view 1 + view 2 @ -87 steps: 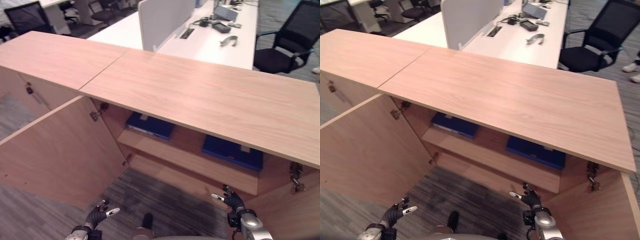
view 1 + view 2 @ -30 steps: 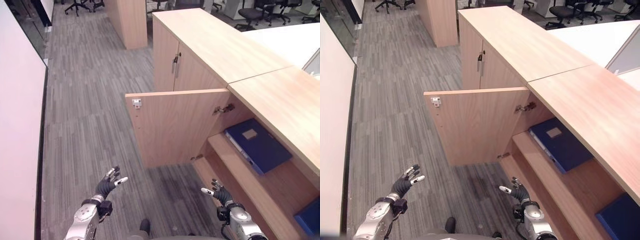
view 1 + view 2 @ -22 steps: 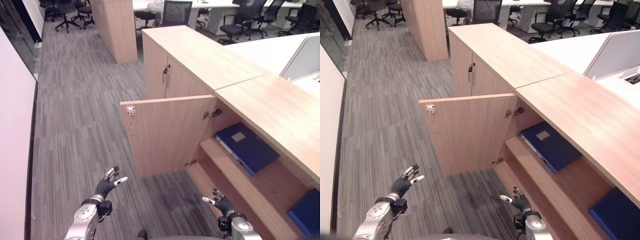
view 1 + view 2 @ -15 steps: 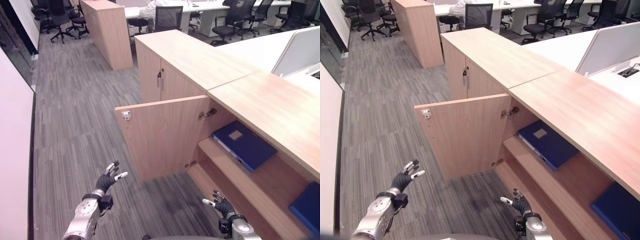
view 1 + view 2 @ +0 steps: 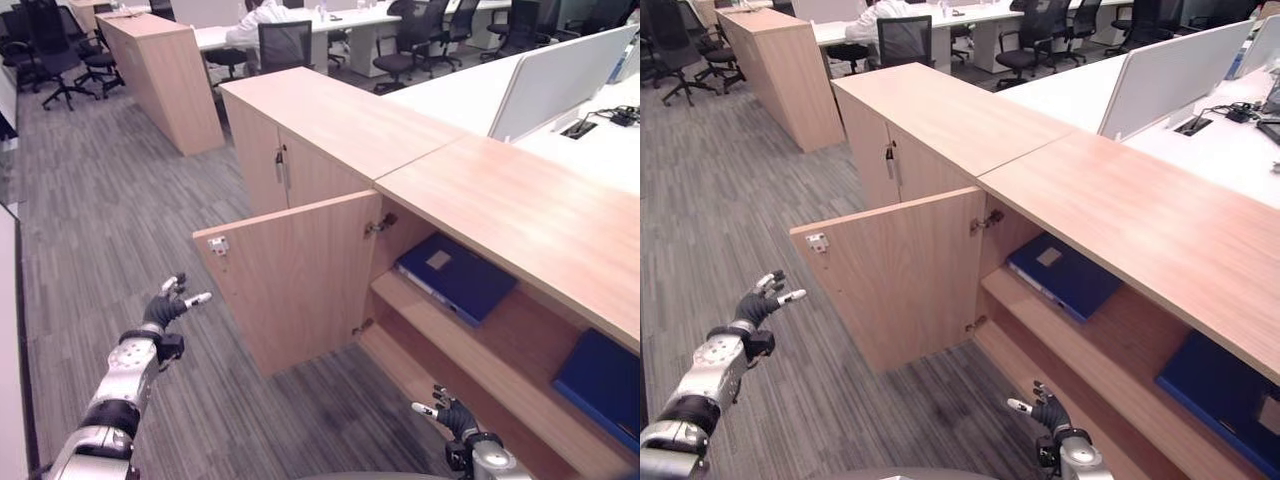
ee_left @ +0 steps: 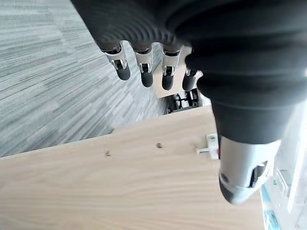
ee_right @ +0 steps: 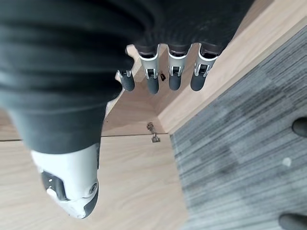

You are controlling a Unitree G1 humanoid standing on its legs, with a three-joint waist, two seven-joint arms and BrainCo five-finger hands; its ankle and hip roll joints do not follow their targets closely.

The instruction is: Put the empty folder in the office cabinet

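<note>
Your left hand [image 5: 163, 308] raised over carpet, left of open cabinet door [image 5: 295, 275], fingers [image 6: 145, 64] released, holding nothing. Your right hand [image 5: 452, 418] low before cabinet [image 5: 500, 200] opening, fingers [image 7: 172, 72] also released, empty. Blue folder [image 5: 453, 275] lies flat on cabinet shelf [image 5: 470, 355], just right of door hinge. Second blue folder [image 5: 600, 382] further right on same shelf.

My left arm reaches forward and outward, wrist raised. The left hand [image 5: 165, 306] is empty, fingers [image 6: 143, 72] straight and slightly spread, thumb set apart from them. My right arm is held low and close in. The right hand [image 5: 1048, 409] is also empty, fingers [image 7: 174, 73] extended in a row, thumb apart. Neither hand contacts anything; the two are well apart.
</note>
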